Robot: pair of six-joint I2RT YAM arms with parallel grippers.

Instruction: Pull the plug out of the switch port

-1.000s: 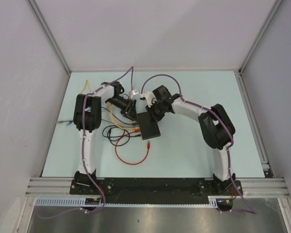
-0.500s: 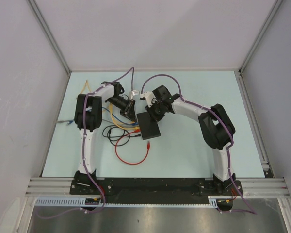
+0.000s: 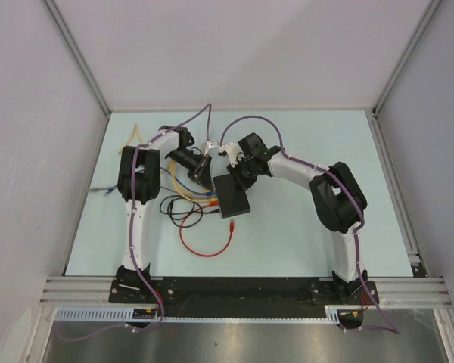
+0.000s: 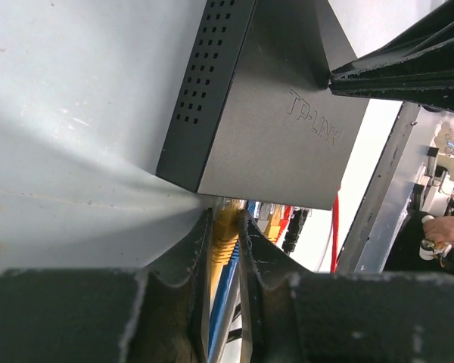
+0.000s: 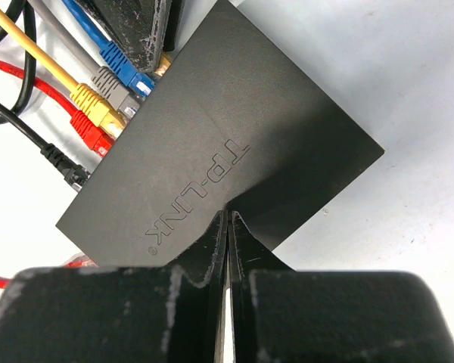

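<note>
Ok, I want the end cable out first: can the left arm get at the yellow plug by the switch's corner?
Probably yes: the left claw is closed on that yellow plug at the switch, nothing in between; the right claw presses the switch down.

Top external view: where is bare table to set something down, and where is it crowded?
Bare: pale tabletop between the red cable loop and the right arm; also beyond that arm to the right rail. Crowded: around the flat matte-black switch box, left of centre.
</note>
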